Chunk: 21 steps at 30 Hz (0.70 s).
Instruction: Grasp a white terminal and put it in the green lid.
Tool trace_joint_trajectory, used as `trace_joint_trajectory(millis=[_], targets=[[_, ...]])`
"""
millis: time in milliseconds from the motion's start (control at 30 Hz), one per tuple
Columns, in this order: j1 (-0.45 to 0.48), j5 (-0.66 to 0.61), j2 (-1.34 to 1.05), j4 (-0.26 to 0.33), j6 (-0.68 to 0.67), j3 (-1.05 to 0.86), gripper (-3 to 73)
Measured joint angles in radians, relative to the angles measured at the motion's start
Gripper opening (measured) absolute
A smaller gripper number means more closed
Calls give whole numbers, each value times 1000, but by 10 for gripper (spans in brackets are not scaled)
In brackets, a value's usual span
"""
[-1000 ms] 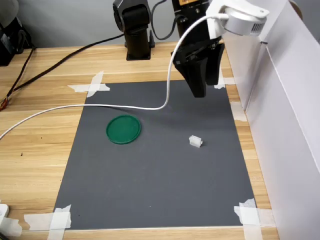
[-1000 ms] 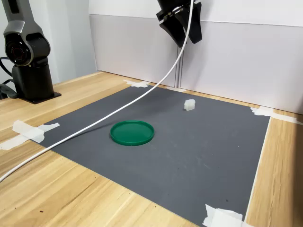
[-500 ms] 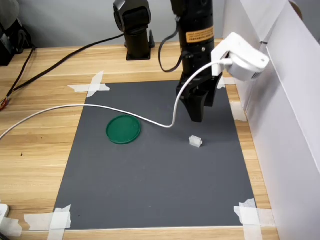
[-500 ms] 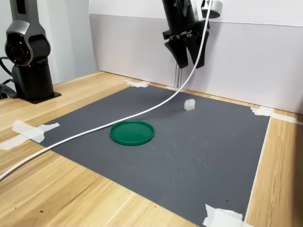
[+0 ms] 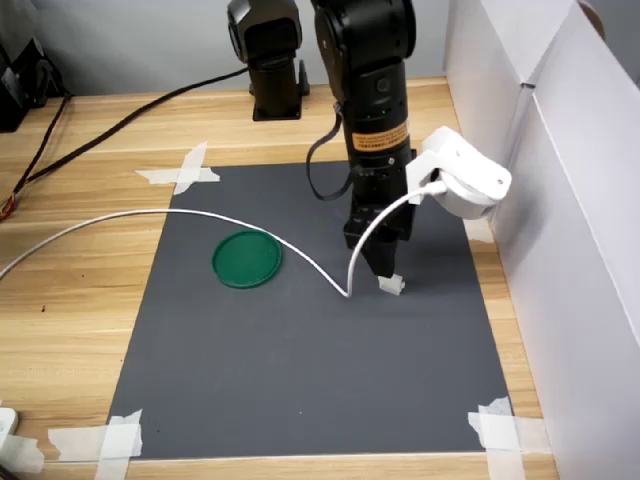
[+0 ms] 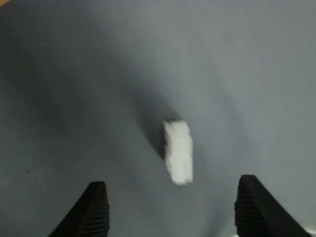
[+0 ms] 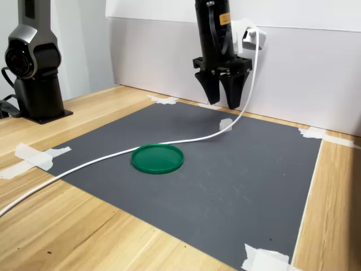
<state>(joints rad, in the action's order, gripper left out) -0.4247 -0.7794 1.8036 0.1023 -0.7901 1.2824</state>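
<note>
White, slightly translucent plastic terminal (image 6: pixel 177 151) lies on dark grey mat (image 5: pixel 300 380), well apart from flat round green lid (image 5: pixel 247 259). My black gripper (image 7: pixel 224 105) hovers above it, spread wide, empty. Approach step; next I lower and close.

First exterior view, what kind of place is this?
Probably a robot test bench: a wooden table with a dark mat taped at its corners, white partition boards, and a second arm's base.
</note>
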Motion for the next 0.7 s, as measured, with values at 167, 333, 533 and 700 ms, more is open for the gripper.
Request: trace_joint_trajectory(millis=[167, 333, 533, 700], targets=[[0, 34, 25, -2, -12, 3, 629], [0, 43, 56, -2, -19, 3, 629], [0, 68, 77, -3, -21, 3, 629], [0, 72, 93, -3, -22, 3, 629]])
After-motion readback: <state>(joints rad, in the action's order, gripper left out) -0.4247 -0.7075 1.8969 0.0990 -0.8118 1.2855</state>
